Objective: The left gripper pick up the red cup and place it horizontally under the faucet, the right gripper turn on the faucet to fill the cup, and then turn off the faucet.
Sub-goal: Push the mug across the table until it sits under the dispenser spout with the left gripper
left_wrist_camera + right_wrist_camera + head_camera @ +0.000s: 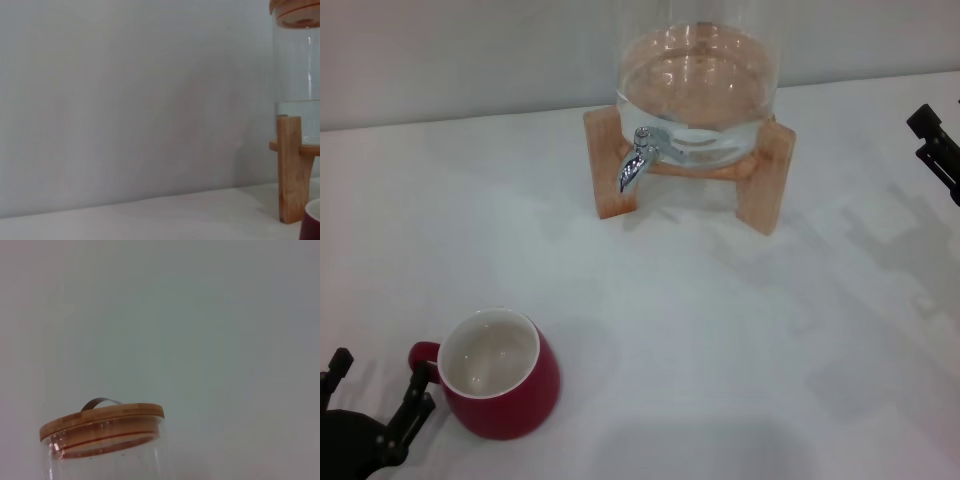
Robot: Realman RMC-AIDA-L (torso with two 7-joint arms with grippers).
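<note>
Fingers spread wide, the left gripper [375,405] sits just beside the red cup's [500,375] handle – cup upright, near-left, well short of the faucet [638,160] – right gripper [938,150] far off.

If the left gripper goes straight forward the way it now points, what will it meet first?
Most likely the red cup. The left gripper sits just beside the cup's handle, its fingers open and pointing toward it. The head view alone cannot settle whether a finger already touches the handle.
</note>
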